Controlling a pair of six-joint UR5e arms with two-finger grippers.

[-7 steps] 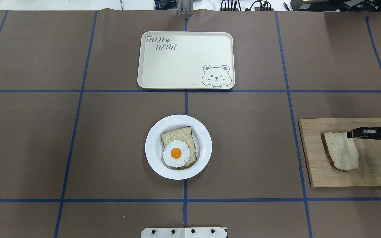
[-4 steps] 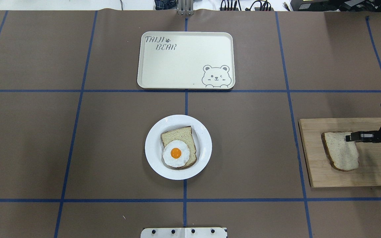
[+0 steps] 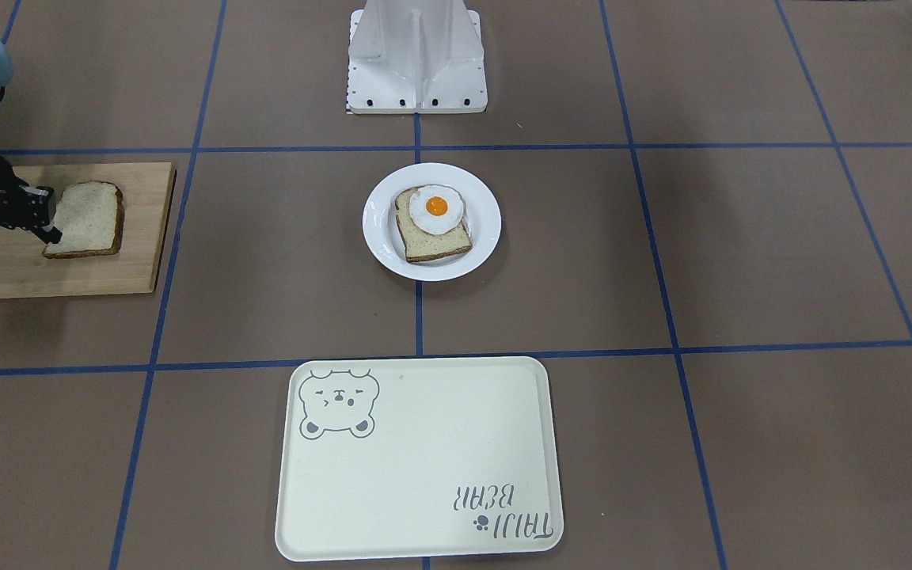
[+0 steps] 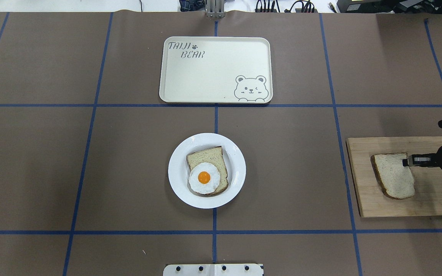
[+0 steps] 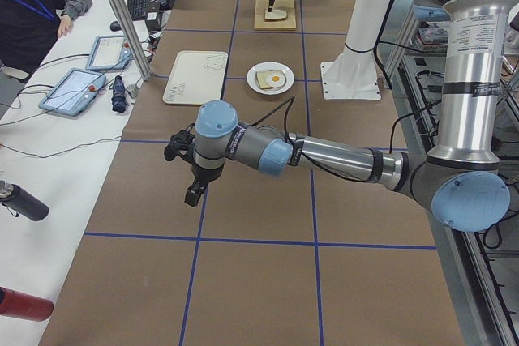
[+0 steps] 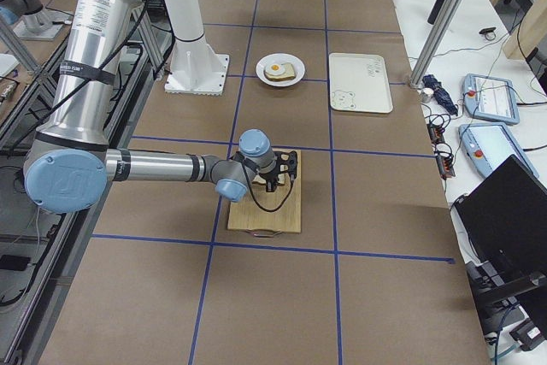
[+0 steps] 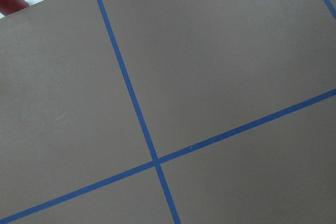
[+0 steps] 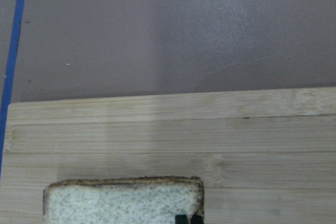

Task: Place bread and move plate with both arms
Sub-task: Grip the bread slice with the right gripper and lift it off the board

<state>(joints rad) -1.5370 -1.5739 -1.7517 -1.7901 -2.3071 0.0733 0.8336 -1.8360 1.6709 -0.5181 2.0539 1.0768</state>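
1. Compared with a second ago, the right fingers (image 4: 408, 161) are sitting a bit closer to the robot along the bread (image 4: 393, 176) edge. The plain bread is also shifting slightly left.
2. Counting up: two slices, one plate (image 4: 178, 184), one tray (image 4: 213, 76), one cutting board (image 4: 436, 199), two arms.
3. The plain bread is lying flat on the cutting board, out on the robot's right. The other slice (image 4: 209, 157) is wearing a fried egg (image 4: 204, 177) on the plate mid-table (image 4: 52, 172).
4. The right arm (image 6: 162, 166) is stretching low over the table, with its tips pointing down at the bread's tray-side corner. They're barely peeking into the wrist cam and looking close together, so I can't tell if they're pinching it.
5. The left arm (image 5: 340, 157) is reaching over bare table, well apart from the plate. The left fingers (image 5: 192, 196) are hanging downward, and I can't tell how wide they are.
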